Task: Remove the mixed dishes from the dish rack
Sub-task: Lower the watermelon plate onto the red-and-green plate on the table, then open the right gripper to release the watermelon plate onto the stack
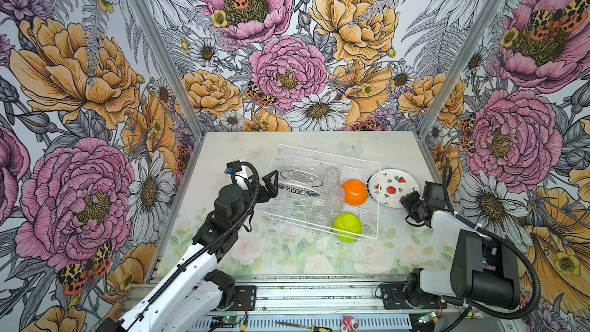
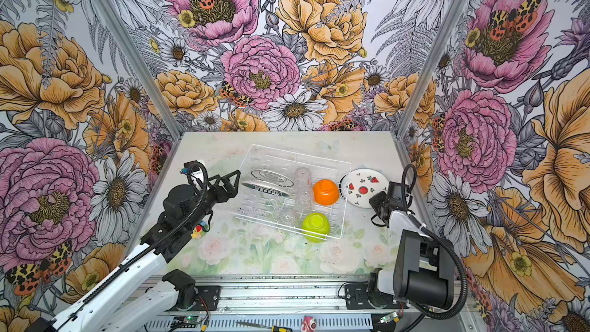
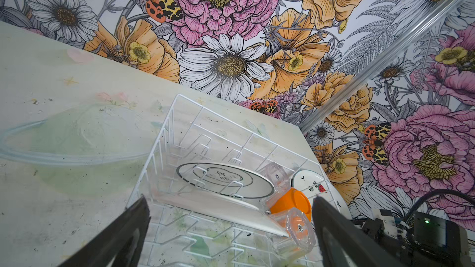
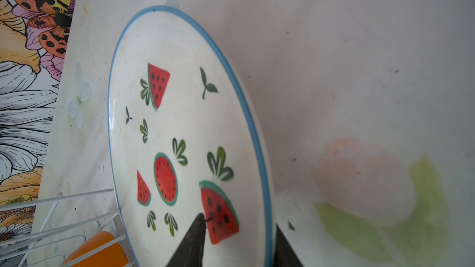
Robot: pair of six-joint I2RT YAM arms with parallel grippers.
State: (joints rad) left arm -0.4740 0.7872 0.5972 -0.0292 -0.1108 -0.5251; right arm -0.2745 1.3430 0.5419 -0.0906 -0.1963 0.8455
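Right claw (image 4: 239, 223) straddles the watermelon plate (image 4: 180, 114) rim, jaws partly apart; grip uncertain. Open fully, then withdraw straight back. Left claw (image 3: 228, 199): wide open, empty.

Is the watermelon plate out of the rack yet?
Out. The watermelon plate sits on the table beyond the dish rack, outside its right wall, with the right gripper straddling its near rim.

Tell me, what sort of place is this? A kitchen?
Probably a robot test booth, not a kitchen: flowered wall panels box in a small table bearing a dish rack, and two robot arms stand at its front rail.
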